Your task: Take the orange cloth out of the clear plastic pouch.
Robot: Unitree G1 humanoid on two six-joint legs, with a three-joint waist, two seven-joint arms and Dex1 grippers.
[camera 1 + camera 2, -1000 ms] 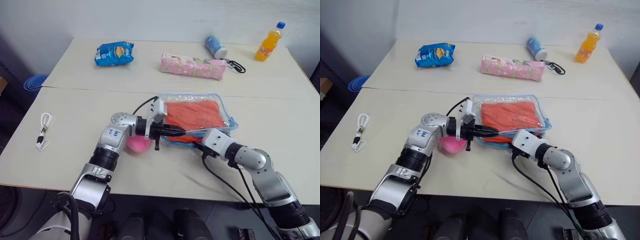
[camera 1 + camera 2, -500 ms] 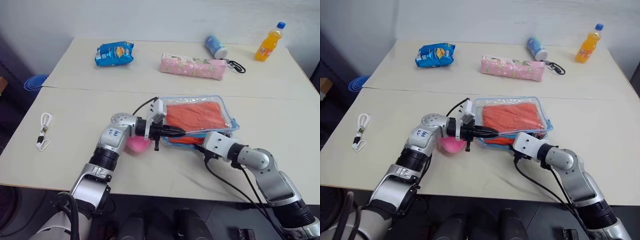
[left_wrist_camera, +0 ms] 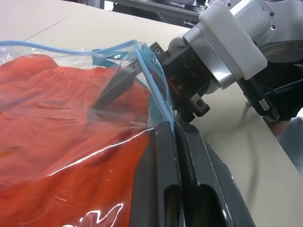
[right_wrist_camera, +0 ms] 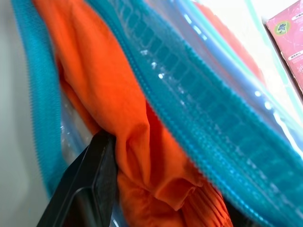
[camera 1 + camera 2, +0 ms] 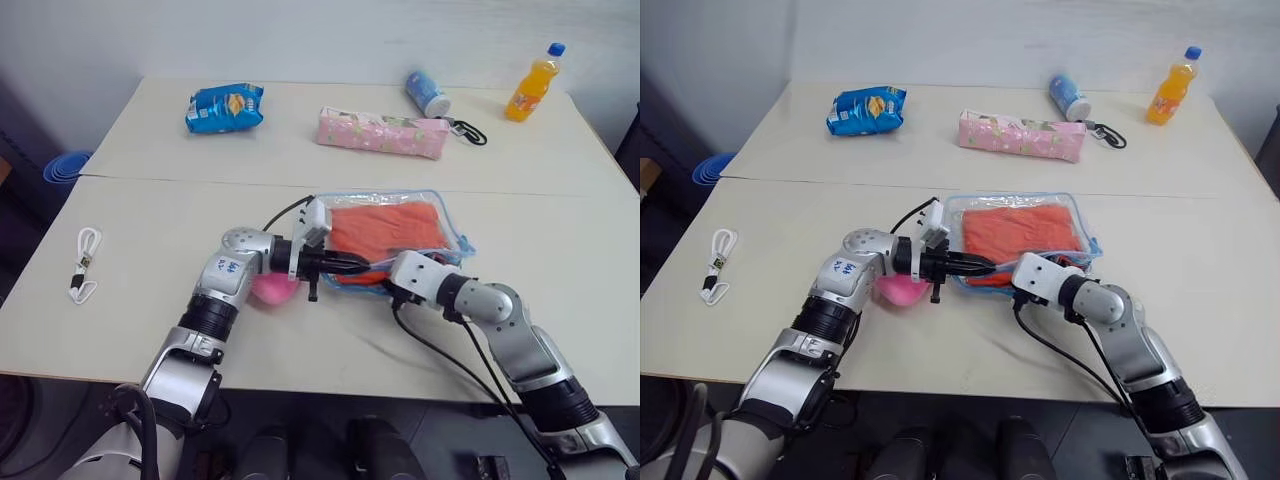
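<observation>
The clear plastic pouch (image 5: 452, 222) with blue trim lies mid-table, and the orange cloth (image 5: 385, 228) fills it. My left gripper (image 5: 358, 266) reaches in from the left and is shut on the pouch's upper sheet at its near zipper edge (image 3: 151, 85), holding the mouth up. My right gripper (image 5: 388, 282) comes from the near right with its jaws apart, pushed into the open mouth. One black finger (image 4: 90, 189) lies against a bunched fold of cloth (image 4: 142, 142) between the zipper edges. The other finger shows through the plastic, on top of the cloth (image 3: 118, 85).
A pink plush toy (image 5: 275, 288) sits under my left forearm. At the back lie a blue snack bag (image 5: 224, 107), a pink pencil case (image 5: 380, 133), a can (image 5: 428, 93) and an orange bottle (image 5: 525, 83). A white cable (image 5: 83, 262) lies far left.
My right gripper has pushed forward and leftward, deeper into the pouch's mouth. The left gripper has kept its hold in place.
</observation>
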